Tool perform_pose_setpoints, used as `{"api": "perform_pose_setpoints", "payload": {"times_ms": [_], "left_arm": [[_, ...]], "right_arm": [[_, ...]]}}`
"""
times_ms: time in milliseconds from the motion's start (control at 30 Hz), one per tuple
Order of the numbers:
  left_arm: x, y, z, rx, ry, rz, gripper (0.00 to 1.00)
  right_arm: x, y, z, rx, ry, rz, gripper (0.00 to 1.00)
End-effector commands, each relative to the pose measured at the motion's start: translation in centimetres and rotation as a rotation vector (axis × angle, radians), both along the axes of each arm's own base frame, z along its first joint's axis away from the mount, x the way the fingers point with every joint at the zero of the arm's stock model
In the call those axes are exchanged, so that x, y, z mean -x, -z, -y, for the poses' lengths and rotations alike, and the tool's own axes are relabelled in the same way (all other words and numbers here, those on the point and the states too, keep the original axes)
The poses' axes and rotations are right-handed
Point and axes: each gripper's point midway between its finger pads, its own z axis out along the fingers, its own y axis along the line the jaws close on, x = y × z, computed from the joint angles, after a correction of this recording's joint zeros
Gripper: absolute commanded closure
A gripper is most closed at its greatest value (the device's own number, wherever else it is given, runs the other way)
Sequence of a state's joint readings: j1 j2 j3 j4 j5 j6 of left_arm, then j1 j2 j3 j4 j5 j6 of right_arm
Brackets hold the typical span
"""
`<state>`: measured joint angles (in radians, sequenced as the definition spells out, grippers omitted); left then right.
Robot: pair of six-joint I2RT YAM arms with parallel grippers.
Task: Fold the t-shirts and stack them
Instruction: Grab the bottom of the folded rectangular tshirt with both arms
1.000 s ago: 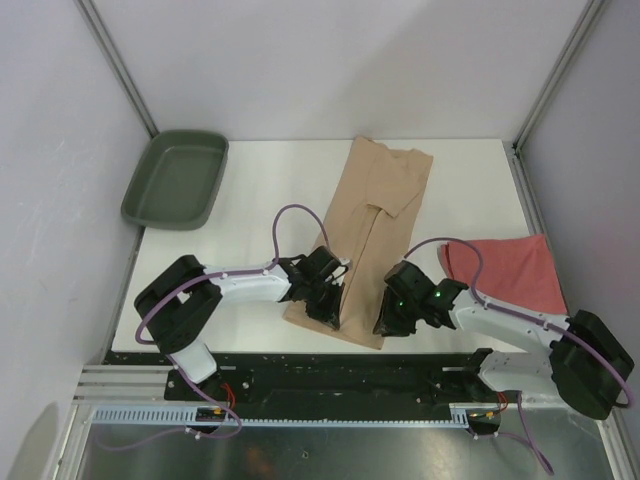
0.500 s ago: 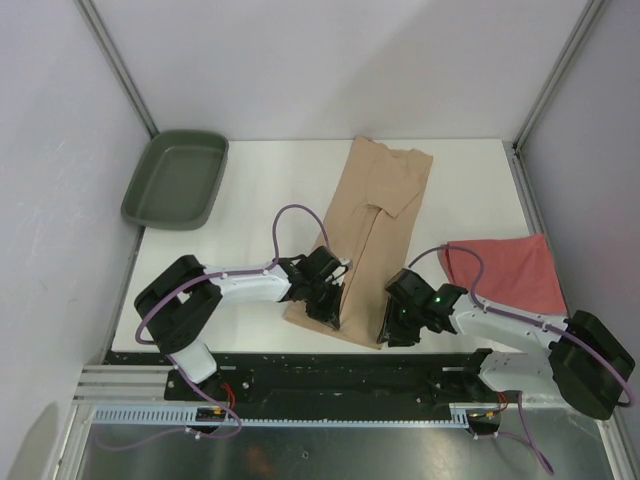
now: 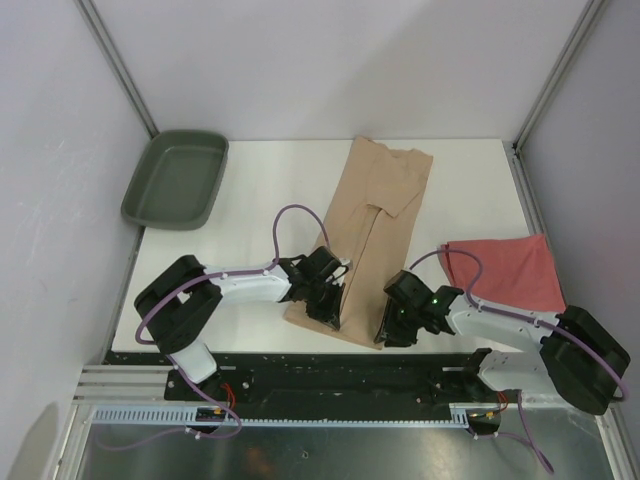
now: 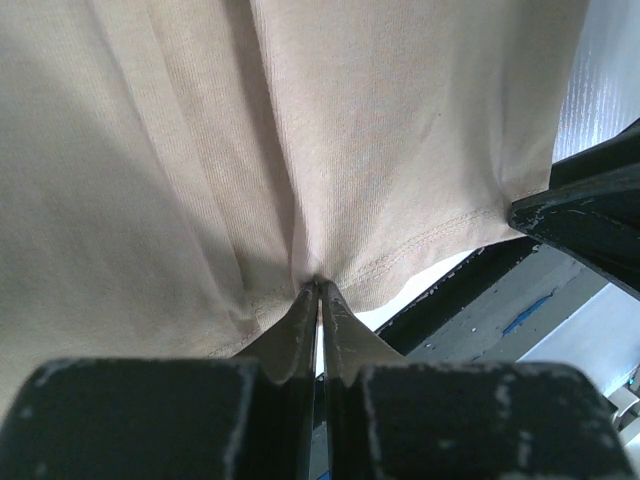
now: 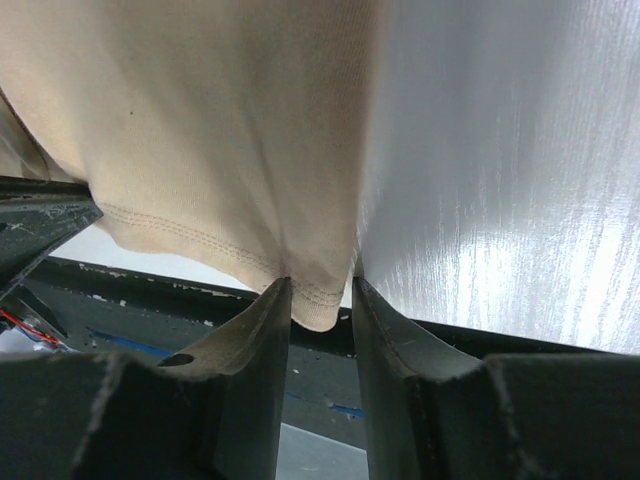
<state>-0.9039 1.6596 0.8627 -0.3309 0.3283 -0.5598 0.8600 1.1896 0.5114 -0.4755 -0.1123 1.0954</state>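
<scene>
Top external view: a white desk (image 3: 250, 195) stands between pale walls with metal corner posts (image 3: 118, 65). A dark green tray (image 3: 177, 180) sits at its far-left corner. The tan t-shirt (image 3: 378, 205) lies as a long strip down the middle, its hem at the near edge. The coral-red t-shirt (image 3: 508, 272) lies at the right edge. The left hand (image 4: 318, 286) is pinched tight on the tan hem. The right hand (image 5: 320, 292) is narrowly parted, its fingers (image 5: 262, 340) straddling the hem's corner.
</scene>
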Motion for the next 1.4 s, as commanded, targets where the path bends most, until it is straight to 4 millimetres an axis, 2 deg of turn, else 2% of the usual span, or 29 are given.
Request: {"api": "perform_pose_setpoints", "payload": {"times_ms": [0, 100, 200, 300, 367, 467, 600, 767, 933, 1367], "left_arm": [[0.5, -0.3, 0.4, 0.008, 0.019, -0.005, 0.92], [0.4, -1.5, 1.0, 0.043, 0.026, 0.005, 0.92], [0.2, -3.9, 2.0, 0.112, 0.031, 0.025, 0.88], [-0.3, -6.6, 2.5, 0.177, 0.019, 0.064, 0.81], [-0.9, -7.8, 1.9, 0.195, -0.016, 0.092, 0.76], [-2.5, -8.4, -0.5, 0.179, -0.104, 0.127, 0.72], [-3.9, -7.4, -4.2, 0.132, -0.214, 0.138, 0.68], [-2.7, -4.5, -5.8, 0.074, -0.240, 0.056, 0.66], [-2.4, -3.2, -6.5, 0.035, -0.257, 0.044, 0.62], [-0.9, -0.9, -6.7, -0.002, -0.234, -0.029, 0.63]], "right_arm": [[-0.4, 0.7, 0.2, 0.028, 0.027, 0.010, 0.68], [-0.2, 1.1, 0.6, 0.049, 0.020, 0.001, 0.82], [0.0, 1.1, 1.1, 0.069, 0.016, -0.003, 0.95], [0.1, 1.0, 2.4, 0.101, 0.019, -0.005, 0.99], [-0.1, 0.7, 3.7, 0.122, 0.030, 0.001, 1.00], [-0.3, 0.2, 5.7, 0.130, 0.062, 0.005, 1.00], [0.1, 0.1, 7.3, 0.112, 0.089, -0.004, 1.00], [0.8, 0.5, 7.2, 0.088, 0.089, -0.028, 1.00], [0.8, 0.6, 6.9, 0.070, 0.084, -0.031, 1.00], [0.7, 0.5, 6.6, 0.050, 0.074, -0.034, 1.00]]}}
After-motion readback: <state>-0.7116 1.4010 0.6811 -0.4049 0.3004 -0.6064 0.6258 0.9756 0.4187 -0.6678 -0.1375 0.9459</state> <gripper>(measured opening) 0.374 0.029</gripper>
